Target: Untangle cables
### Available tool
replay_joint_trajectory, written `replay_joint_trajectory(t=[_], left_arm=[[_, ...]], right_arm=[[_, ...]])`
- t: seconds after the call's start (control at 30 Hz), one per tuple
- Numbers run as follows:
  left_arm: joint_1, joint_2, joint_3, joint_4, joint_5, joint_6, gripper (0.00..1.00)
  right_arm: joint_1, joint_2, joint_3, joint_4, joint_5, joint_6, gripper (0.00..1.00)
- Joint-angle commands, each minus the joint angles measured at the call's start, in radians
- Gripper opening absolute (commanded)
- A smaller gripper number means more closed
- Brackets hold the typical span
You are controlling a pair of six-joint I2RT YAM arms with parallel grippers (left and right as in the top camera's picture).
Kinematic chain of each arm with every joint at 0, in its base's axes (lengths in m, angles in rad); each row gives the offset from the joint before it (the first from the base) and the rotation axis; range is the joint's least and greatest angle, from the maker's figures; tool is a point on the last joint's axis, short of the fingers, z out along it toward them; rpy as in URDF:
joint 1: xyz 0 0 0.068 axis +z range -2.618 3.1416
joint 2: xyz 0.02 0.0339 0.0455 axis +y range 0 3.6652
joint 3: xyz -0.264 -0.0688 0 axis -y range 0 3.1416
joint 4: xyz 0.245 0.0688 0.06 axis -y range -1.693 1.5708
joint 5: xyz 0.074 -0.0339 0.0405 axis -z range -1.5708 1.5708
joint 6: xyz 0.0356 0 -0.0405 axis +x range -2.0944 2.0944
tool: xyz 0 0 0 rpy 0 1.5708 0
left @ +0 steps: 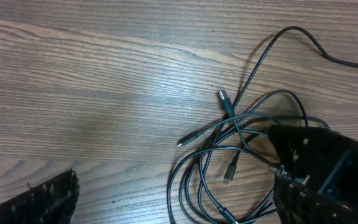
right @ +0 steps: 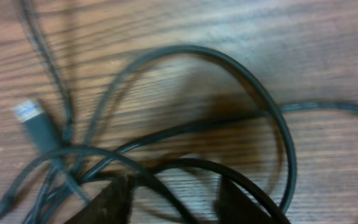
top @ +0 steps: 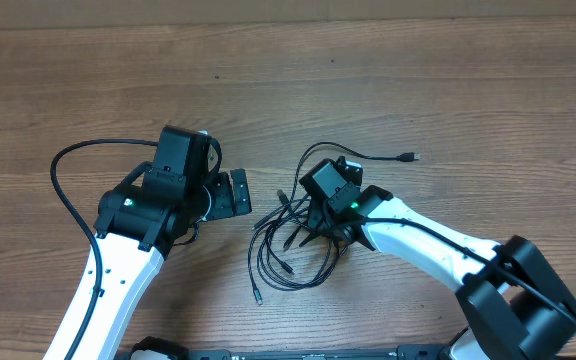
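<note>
Overhead, I am seeing the cables (top: 276, 218) lying in a loose heap, with one cord running off up and right. The right gripper (top: 310, 222) is reaching down-left into the heap, its fingers (right: 114, 200) standing apart across some cords. The left gripper (top: 230, 195) is sitting wide open just left of the heap.
</note>
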Motion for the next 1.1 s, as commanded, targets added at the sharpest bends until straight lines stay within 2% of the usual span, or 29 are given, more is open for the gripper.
replay_joint_trajectory(t=[0.0,0.1,0.27,0.47,0.6,0.83,1.07], left_arm=[[-0.001,0.004,0.010,0.001,-0.014,-0.009,1.00],[-0.001,0.004,0.010,0.001,-0.014,-0.009,1.00],[-0.001,0.004,0.010,0.001,-0.014,-0.010,1.00],[-0.001,0.004,0.010,0.001,-0.014,-0.009,1.00],[-0.001,0.004,0.010,0.001,-0.014,-0.009,0.99],[-0.001,0.004,0.010,0.001,-0.014,-0.010,1.00],[-0.001,0.004,0.010,0.045,-0.010,-0.010,1.00]], right_arm=[[0.003,0.034,-0.005,-0.014,-0.014,-0.003,0.24],[0.003,0.031,-0.003,-0.020,-0.066,-0.004,0.04],[0.003,-0.017,0.070,-0.107,-0.081,-0.055,0.04],[0.003,-0.182,0.332,-0.358,-0.080,-0.172,0.04],[0.003,-0.304,0.435,-0.415,-0.101,-0.187,0.04],[0.003,-0.461,0.436,-0.468,-0.110,-0.187,0.04],[0.003,-0.614,0.436,-0.426,-0.111,-0.209,0.04]])
